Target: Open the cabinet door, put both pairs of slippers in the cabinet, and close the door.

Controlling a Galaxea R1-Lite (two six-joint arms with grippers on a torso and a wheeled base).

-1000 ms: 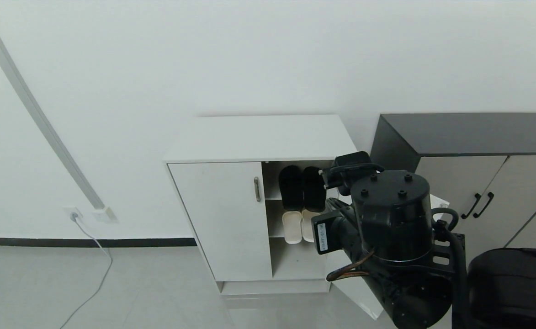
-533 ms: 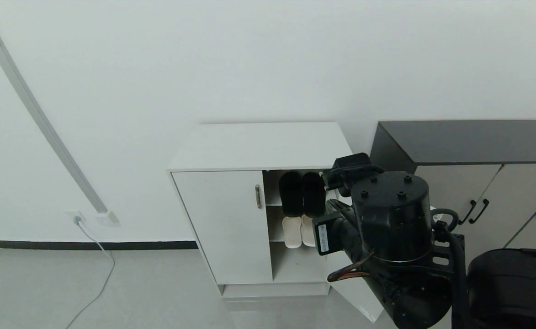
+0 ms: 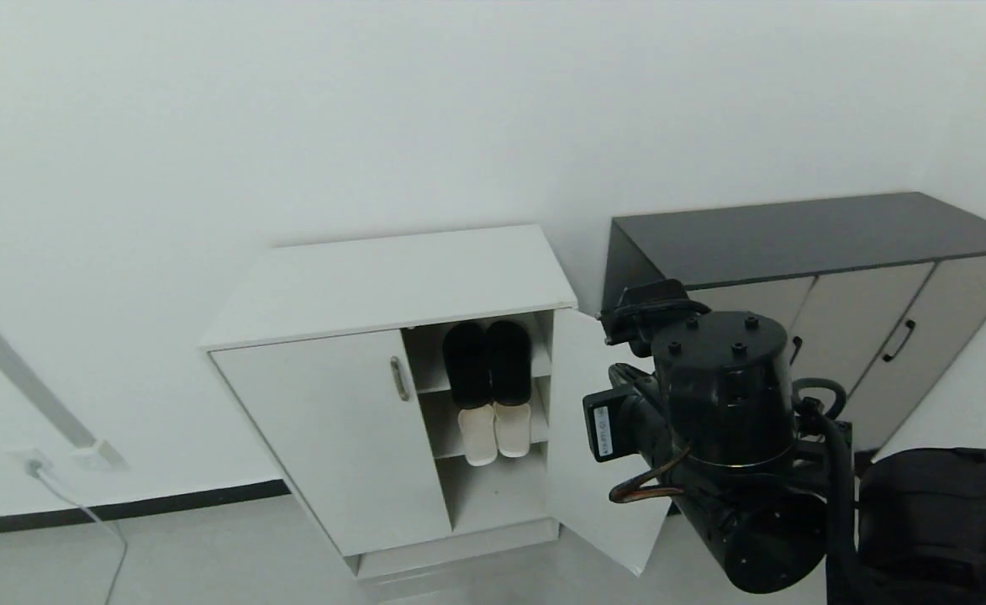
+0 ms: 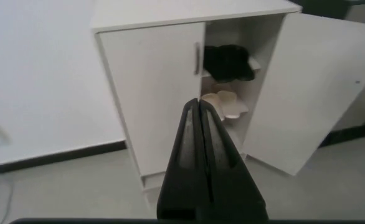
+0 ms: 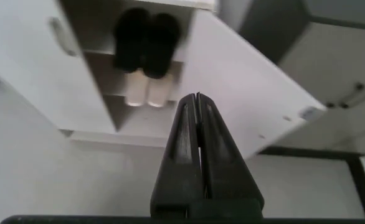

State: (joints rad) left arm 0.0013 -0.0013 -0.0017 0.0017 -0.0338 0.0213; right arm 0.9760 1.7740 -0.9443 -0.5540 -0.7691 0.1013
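Observation:
The white cabinet (image 3: 392, 277) stands against the wall with its left door (image 3: 333, 437) closed and its right door (image 3: 593, 437) swung open. A black pair of slippers (image 3: 488, 361) rests on the upper shelf, with a white pair (image 3: 495, 430) on the shelf below. My right arm (image 3: 711, 437) hangs in front of the open door. The left gripper (image 4: 199, 102) is shut and empty, away from the cabinet, facing the black slippers (image 4: 229, 62) and white slippers (image 4: 226, 104). The right gripper (image 5: 198, 96) is also shut and empty, over the floor before the open door (image 5: 245, 93).
A dark-topped grey sideboard (image 3: 795, 244) stands right of the cabinet, close behind the open door. A wall socket with a cable (image 3: 34, 462) and a slanted conduit (image 3: 13, 370) are at the far left. Bare grey floor (image 3: 165, 555) lies before the cabinet.
The whole head view has shifted: the camera has turned, so the cabinet now sits farther left and the open door shows its face. The slippers stay on their shelves.

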